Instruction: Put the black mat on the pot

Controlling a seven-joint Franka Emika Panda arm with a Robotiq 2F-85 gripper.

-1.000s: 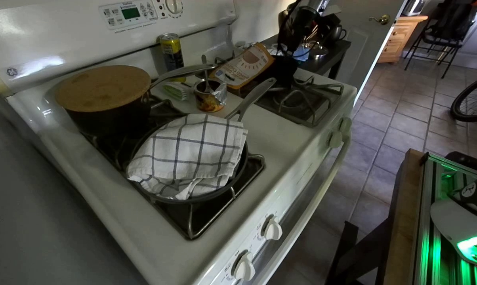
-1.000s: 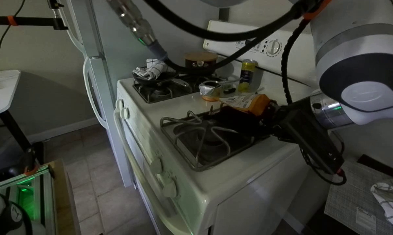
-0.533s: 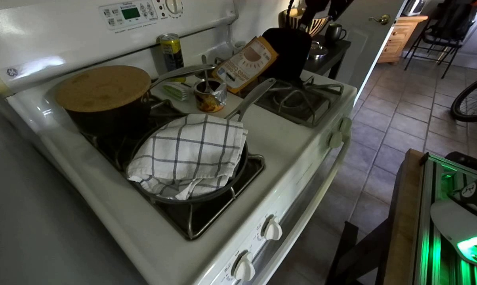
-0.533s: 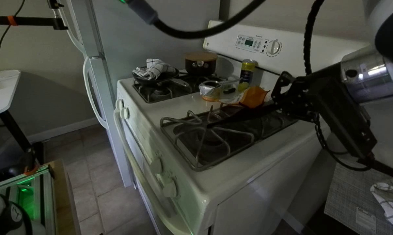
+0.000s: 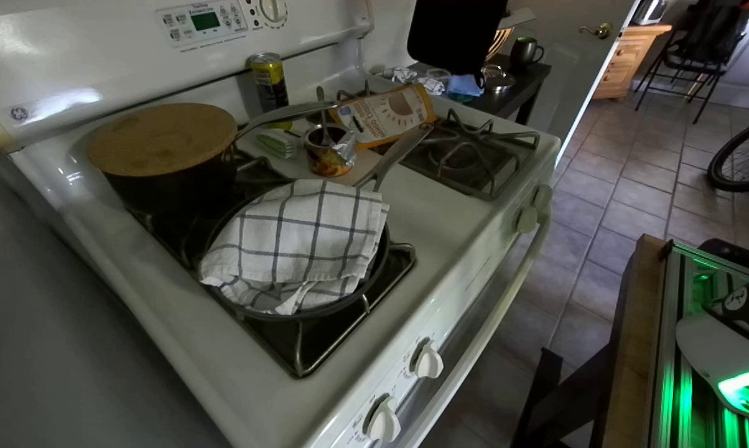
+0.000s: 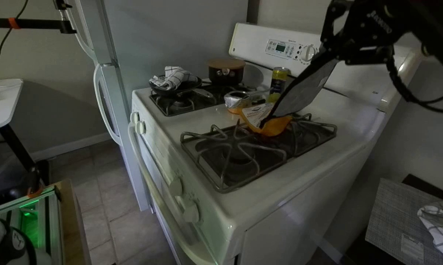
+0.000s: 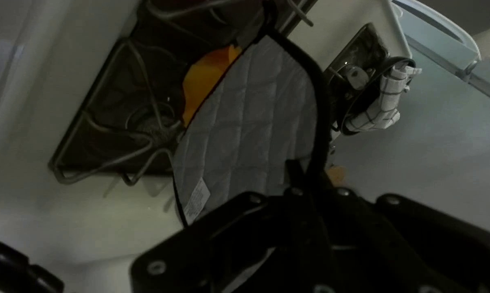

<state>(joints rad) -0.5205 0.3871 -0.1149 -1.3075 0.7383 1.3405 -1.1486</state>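
Note:
The black mat (image 5: 455, 34) hangs tilted in the air over the burner grate, its plain black face showing in an exterior view. Its grey quilted underside with a dark border shows in an exterior view (image 6: 304, 90) and in the wrist view (image 7: 249, 118). My gripper (image 6: 331, 51) is shut on the mat's upper edge; in the wrist view its fingers (image 7: 308, 175) pinch the dark border. The pot (image 5: 163, 140), dark-sided with a flat tan top, stands on the far back burner, apart from the mat. It also shows in an exterior view (image 6: 226, 71).
An orange food bag (image 5: 387, 115) lies on the grate under the mat, near its lower edge. An open can with a spoon (image 5: 329, 149) and a yellow drink can (image 5: 270, 87) stand mid-stove. A pan with a checked cloth (image 5: 300, 249) sits on the front burner.
The mat has risen off the grate and tilted up in my gripper. The arm has moved up. The orange bag has tipped and settled lower on the grate.

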